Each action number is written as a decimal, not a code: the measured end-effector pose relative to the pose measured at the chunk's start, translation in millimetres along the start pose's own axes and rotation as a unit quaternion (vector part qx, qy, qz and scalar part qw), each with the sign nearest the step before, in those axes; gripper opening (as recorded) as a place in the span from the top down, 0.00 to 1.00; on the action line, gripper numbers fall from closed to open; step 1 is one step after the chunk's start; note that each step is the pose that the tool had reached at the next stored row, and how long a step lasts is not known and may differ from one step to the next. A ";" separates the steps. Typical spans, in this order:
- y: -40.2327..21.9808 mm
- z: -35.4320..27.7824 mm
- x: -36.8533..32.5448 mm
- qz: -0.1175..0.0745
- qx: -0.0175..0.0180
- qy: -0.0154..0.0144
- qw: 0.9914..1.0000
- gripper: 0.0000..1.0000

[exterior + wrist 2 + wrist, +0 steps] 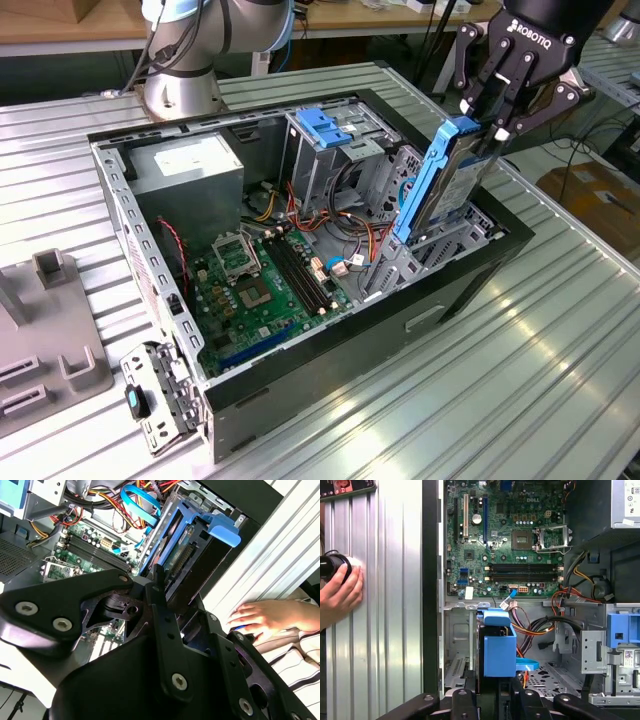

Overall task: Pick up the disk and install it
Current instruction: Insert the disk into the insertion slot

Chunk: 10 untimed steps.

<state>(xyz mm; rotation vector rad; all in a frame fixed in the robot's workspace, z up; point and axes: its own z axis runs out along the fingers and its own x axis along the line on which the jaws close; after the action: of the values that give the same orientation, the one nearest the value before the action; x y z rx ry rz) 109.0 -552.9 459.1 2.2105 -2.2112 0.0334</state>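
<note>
— Disk (437, 185) first: where is it?

— Its upper end is pinched in the end effector (487, 122), which is clamped tight on it just above the open computer case (300, 365). Its lower end dips below the case's rim, at the corner toward the exterior view's right.

— Which way does it point?

— It stands on end. The long axis is steeply upright, with the top leaning slightly outward from the case. The blue rails (499, 650) run along that axis, and one of them faces the case's interior.

— Which step is this?

— I'd judge the pickup done and the install under way. The disk hangs over the drive bay (445, 245) in that corner of the case and isn't seated.

— What does seating it call for?

— Probably squaring the rails with the bay's guides, then a straight slide along the long axis. It would also need to stay clear of the loose cables (345, 250) deeper in the case. Farther in, well apart from the disk, are the motherboard (250, 280) and the grey cage with its blue latch (325, 125).
</note>
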 end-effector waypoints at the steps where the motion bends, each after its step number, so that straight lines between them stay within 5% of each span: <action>1: 0.0 0.0 0.0 0.000 0.000 0.000 1.000 0.65; 10: -3.0 0.2 0.0 0.000 0.000 0.000 1.000 0.65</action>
<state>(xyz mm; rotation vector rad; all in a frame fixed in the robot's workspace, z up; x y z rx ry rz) 111.9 -552.9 459.0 2.2106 -2.2112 0.0333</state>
